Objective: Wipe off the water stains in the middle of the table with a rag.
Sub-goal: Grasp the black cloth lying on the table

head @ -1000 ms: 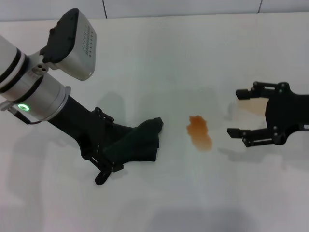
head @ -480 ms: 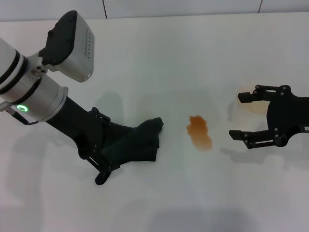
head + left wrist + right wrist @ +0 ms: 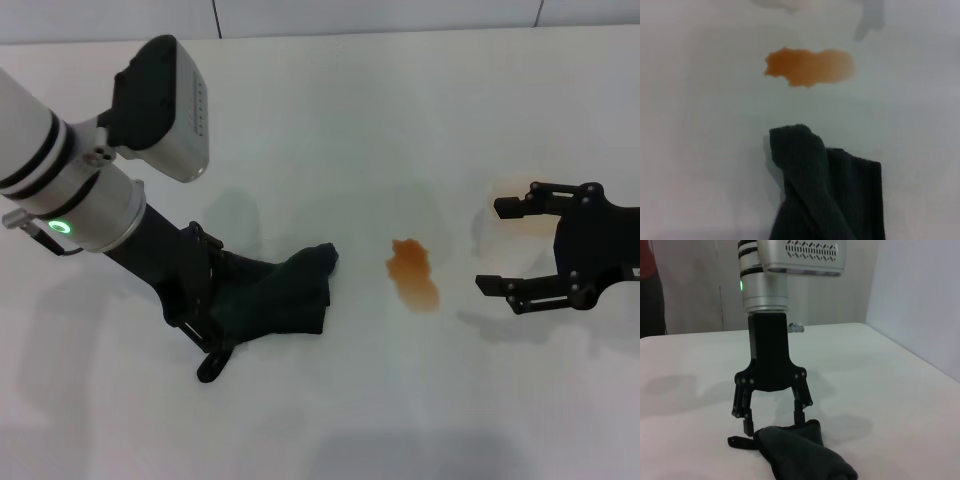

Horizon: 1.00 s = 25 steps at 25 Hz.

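Observation:
The dark rag (image 3: pixel 283 295) lies crumpled on the white table (image 3: pixel 330 120), left of centre. My left gripper (image 3: pixel 232 325) is down at the rag's left end; in the right wrist view its fingers (image 3: pixel 799 412) stand apart, astride the rag (image 3: pixel 800 452). The orange-brown water stain (image 3: pixel 413 272) sits a short way right of the rag, uncovered. The left wrist view shows the rag (image 3: pixel 827 192) with the stain (image 3: pixel 810 66) beyond it. My right gripper (image 3: pixel 492 246) is open and empty, right of the stain.
A pale stain lies on the table just behind my right gripper's fingers, partly hidden by them. A wall edge runs along the table's far side.
My left arm has shifted slightly right over the rag. My right gripper has drifted a little right and down, away from the stain. The rag and stain have not moved.

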Each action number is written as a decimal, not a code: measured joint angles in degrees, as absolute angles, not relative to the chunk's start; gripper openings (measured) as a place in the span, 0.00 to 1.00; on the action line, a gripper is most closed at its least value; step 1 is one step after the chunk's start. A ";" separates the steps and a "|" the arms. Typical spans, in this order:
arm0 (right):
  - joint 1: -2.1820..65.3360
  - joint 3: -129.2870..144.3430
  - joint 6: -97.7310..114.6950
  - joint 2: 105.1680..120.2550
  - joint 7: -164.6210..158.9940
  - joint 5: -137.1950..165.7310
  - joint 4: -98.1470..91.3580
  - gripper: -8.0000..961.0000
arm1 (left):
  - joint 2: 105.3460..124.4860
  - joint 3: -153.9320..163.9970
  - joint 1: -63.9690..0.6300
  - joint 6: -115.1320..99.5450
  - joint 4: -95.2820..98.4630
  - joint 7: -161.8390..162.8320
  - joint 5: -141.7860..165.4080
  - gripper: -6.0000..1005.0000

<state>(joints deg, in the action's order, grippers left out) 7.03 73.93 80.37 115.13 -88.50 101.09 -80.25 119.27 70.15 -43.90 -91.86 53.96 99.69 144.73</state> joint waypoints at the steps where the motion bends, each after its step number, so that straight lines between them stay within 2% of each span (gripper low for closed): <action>1: 6.98 73.95 80.37 115.13 -88.50 101.07 -80.25 0.89 | 119.27 70.74 -43.96 -91.46 53.83 99.77 144.70 0.73; 25: 6.94 73.74 80.29 115.13 -88.68 100.97 -80.27 0.89 | 119.44 75.24 -44.91 -86.75 52.38 99.79 142.53 0.71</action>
